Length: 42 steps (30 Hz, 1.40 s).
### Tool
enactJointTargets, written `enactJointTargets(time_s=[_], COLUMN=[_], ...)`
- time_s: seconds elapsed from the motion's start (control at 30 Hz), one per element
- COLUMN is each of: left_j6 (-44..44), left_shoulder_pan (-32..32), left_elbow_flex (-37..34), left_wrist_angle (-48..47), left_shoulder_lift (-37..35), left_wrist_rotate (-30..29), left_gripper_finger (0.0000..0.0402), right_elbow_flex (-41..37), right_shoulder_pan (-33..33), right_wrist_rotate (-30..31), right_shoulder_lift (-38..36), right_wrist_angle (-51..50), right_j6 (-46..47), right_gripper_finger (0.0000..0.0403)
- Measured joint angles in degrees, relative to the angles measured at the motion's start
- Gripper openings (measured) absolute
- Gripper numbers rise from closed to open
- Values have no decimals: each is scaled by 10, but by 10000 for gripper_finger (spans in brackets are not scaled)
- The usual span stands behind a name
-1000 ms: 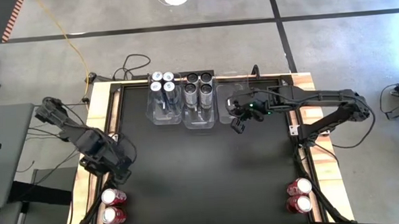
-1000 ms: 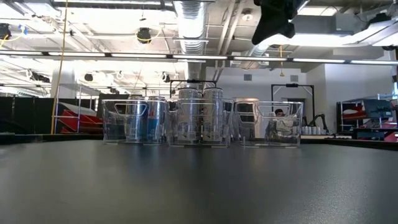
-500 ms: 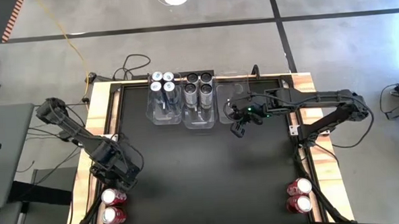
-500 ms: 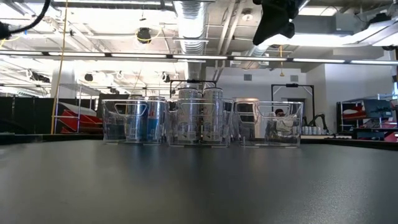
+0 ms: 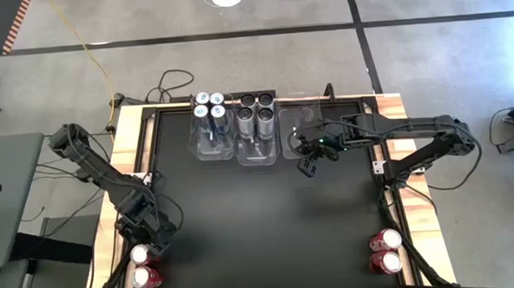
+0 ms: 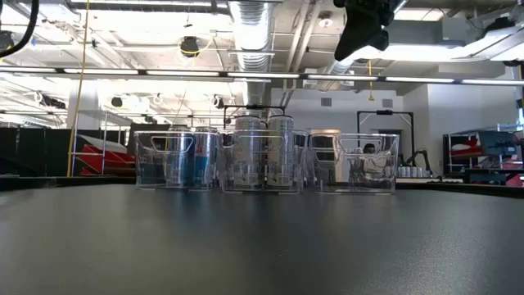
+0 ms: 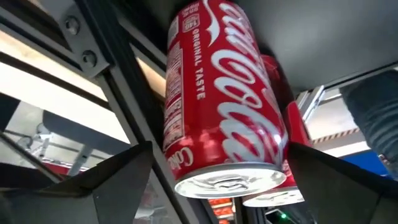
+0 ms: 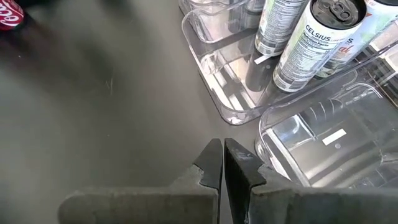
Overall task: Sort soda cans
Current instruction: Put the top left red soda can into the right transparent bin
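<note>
Two red soda cans (image 5: 146,263) stand at the table's near left corner and two more red cans (image 5: 384,250) at the near right corner. My left gripper (image 5: 151,242) hangs open just above the left pair. In the left wrist view its fingers stand on either side of the nearer red can (image 7: 217,106) without touching it, and the second red can (image 7: 283,81) shows behind it. Blue-silver cans (image 5: 209,110) fill the left clear bin and silver cans with dark tops (image 5: 255,111) fill the middle bin. My right gripper (image 5: 307,164) is shut and hovers at the near edge of the right clear bin (image 5: 291,135).
The three clear bins stand in a row at the table's far edge (image 6: 266,162); the right one (image 8: 323,143) holds no cans. The black tabletop (image 5: 260,222) between the bins and the red cans is bare. Wooden table rails (image 5: 127,150) and cables run along both sides.
My left gripper has moved toward the table's near edge and down to the left pair of red cans. My right gripper has stayed over the right bin's near edge. No can has moved.
</note>
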Motion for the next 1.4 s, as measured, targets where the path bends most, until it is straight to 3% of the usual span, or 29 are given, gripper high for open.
enactJointTargets(time_s=[0.5, 1.0, 1.23, 1.4], left_j6=[0, 7, 18, 33], left_shoulder_pan=[-7, 14, 57, 114], left_elbow_flex=[0, 22, 44, 44], left_wrist_angle=[21, 9, -2, 3], left_shoulder_lift=[0, -1, 0, 0], left_wrist_rotate=[-7, -94, -154, -161], left_gripper_finger=[276, 281, 281, 281], right_elbow_flex=[0, 0, 0, 0], right_shoulder_pan=[5, 3, 3, 3], right_wrist_rotate=[0, 2, 2, 3], right_shoulder_lift=[0, 0, 0, 0], right_wrist_angle=[2, 2, 2, 2], right_j6=[18, 26, 27, 31], right_gripper_finger=[34, 33, 33, 33])
